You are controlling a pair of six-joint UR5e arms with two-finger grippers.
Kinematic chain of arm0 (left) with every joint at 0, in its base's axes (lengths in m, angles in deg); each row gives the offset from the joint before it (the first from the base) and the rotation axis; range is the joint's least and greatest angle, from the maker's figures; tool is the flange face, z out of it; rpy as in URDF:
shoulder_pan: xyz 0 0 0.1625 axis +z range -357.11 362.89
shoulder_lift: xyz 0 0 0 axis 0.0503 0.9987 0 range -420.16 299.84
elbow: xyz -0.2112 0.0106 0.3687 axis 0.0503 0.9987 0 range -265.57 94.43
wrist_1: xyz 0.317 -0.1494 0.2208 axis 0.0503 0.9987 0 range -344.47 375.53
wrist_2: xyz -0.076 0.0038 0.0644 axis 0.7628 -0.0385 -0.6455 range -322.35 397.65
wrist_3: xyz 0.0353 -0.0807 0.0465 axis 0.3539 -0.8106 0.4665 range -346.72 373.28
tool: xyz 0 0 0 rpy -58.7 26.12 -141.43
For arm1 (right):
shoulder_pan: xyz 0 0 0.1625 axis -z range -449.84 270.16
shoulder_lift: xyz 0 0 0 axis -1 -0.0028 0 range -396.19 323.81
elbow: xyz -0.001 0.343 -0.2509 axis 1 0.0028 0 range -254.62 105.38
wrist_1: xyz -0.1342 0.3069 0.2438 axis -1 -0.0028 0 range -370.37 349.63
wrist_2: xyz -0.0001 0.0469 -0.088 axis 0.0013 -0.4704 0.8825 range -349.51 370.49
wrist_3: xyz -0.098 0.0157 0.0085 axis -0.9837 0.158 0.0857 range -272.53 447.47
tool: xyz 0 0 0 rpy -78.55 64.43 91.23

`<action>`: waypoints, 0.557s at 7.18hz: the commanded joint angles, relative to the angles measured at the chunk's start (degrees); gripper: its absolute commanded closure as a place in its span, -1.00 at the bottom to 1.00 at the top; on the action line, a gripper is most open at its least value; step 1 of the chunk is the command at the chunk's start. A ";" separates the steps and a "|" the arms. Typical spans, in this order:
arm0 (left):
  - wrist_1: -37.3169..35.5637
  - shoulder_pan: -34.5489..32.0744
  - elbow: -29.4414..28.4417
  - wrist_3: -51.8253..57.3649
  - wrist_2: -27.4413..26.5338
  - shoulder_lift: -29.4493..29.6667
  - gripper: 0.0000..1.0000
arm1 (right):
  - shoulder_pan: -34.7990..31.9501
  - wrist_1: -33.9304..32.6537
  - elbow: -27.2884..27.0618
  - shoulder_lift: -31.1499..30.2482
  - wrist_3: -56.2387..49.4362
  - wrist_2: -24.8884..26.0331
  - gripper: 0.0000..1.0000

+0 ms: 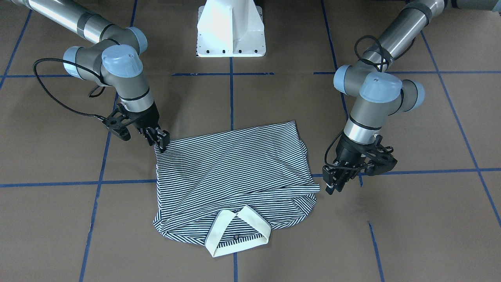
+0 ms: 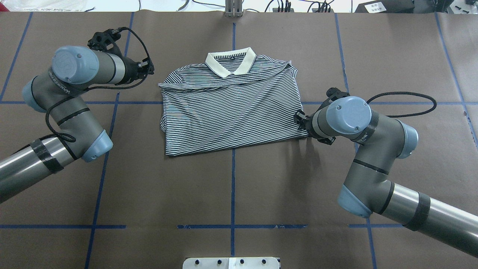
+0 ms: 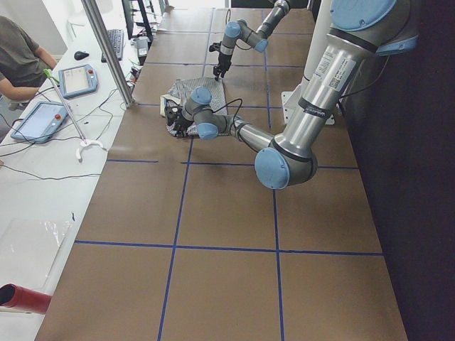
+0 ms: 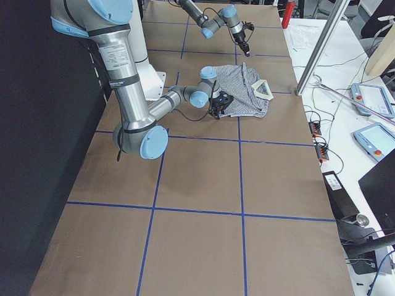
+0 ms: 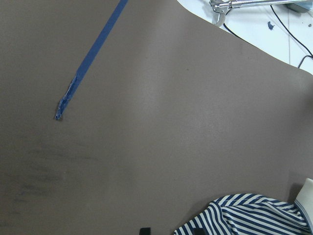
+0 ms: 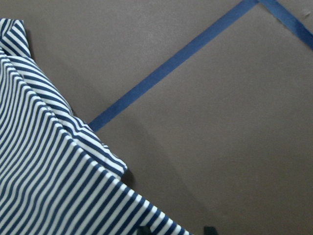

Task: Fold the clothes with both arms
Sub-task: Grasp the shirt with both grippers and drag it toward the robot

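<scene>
Count: 1 polo shirt (image 2: 224, 112), 2 grippers | shirt: folded flat mid-table (image 2: 231, 186), collar (image 2: 230, 63) at 12 o'clock, overhead | left gripper (image 1: 332, 187): jaws released, just off shirt's 10 o'clock corner | right gripper (image 1: 161, 145): jaws parted, at shirt's 4 o'clock corner

The navy-and-white striped shirt (image 1: 235, 168) has a cream collar (image 1: 217, 233).

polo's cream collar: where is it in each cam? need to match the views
Front-facing: collar bottom centre.
Overhead: collar top centre.
Exterior left: collar a pale fleck, upper left of centre.
Exterior right: collar upper right of centre.
Left wrist: collar sliver, lower right edge.
Right wrist: not in it.
Landmark (exterior views): white pedestal base, across the shirt from the collar.
</scene>
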 commanded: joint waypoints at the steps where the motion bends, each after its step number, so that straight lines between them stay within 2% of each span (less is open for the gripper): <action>1: 0.00 0.00 0.41 0.00 -0.12 -0.70 0.18 | 0.14 -0.03 0.06 0.04 0.00 0.19 1.00; 3: 0.09 0.00 0.76 0.09 -0.12 -1.49 0.18 | -0.04 -0.03 -1.42 -0.13 0.00 0.11 1.00; 4: 0.00 0.00 0.85 0.00 -0.03 -1.41 0.18 | 0.83 -0.12 -4.65 -3.35 0.09 0.54 1.00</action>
